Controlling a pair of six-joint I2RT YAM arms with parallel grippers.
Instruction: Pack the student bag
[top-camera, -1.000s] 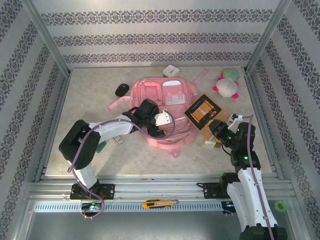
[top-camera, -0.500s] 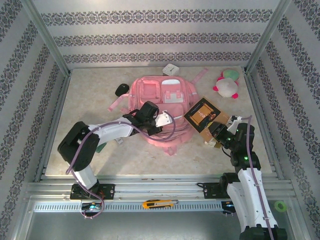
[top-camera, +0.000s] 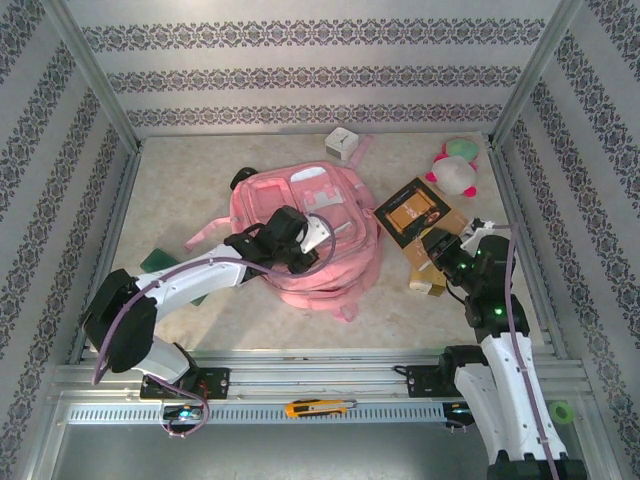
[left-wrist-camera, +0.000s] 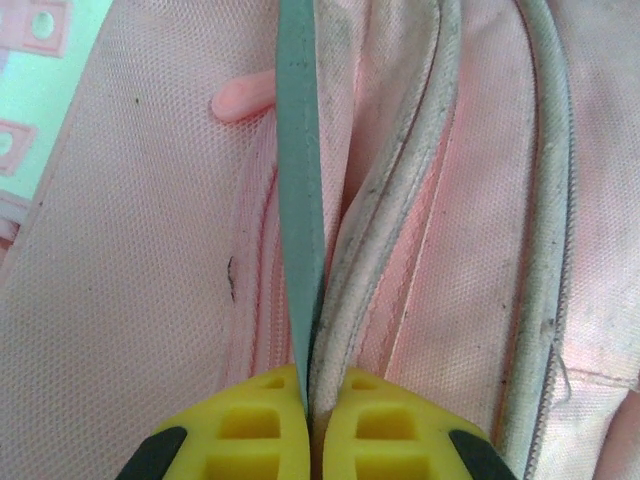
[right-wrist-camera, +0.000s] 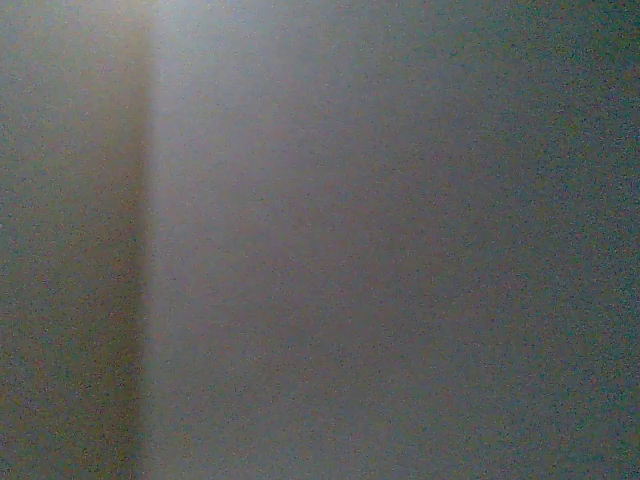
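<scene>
While tight on teal strip (left-wrist-camera: 300, 200), left gripper (left-wrist-camera: 312, 395) atop student bag (top-camera: 345, 265).

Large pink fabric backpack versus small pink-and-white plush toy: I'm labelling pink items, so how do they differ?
The large pink fabric backpack dwarfs the small pink-and-white plush toy. The backpack lies centrally; the toy sits far right, towards the back. The left gripper is shut on the backpack's edge; the toy lies untouched. Both look soft and at least partly pink.
</scene>
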